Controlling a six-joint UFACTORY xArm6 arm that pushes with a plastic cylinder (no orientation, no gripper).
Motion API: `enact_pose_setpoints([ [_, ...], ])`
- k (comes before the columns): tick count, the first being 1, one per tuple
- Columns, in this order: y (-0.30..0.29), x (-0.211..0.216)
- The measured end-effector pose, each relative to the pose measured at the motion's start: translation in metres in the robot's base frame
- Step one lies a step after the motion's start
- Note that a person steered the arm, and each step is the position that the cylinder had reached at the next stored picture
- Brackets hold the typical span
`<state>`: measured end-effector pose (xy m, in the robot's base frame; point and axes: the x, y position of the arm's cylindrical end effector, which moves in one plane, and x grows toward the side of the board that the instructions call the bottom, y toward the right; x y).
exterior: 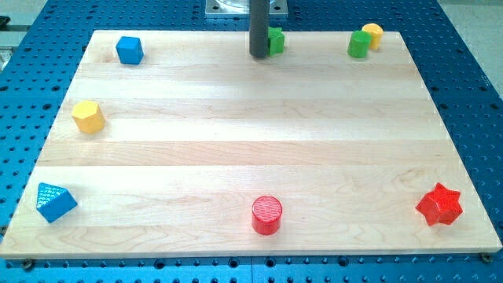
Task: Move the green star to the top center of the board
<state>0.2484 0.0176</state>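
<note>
Camera view: my tip [259, 54] touches the green star [276, 39], near the tabletop [236, 141] top edge.
Fingers: none, holding nothing.
Room: open middle.

Two green blocks [276, 39] [358, 44], two yellow [88, 116] [372, 34], two blue [129, 49] [55, 201], two red [266, 215] [439, 204].

Green block [276, 39] half behind rod [259, 27]

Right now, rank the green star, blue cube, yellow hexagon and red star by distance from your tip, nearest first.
My tip is at the view's top centre.
1. Green star, against its right.
2. Blue cube, top left.
3. Yellow hexagon, left edge.
4. Red star, bottom right.
</note>
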Motion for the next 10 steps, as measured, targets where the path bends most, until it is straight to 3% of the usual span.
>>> enact_pose_setpoints([
  [1,0.000,-0.004],
  [2,0.007,0.020],
  [3,0.053,-0.001],
  [4,0.052,-0.015],
  [5,0.046,0.041],
  [6,-0.015,0.067],
  [8,-0.222,0.073],
  [10,-0.290,0.055],
])
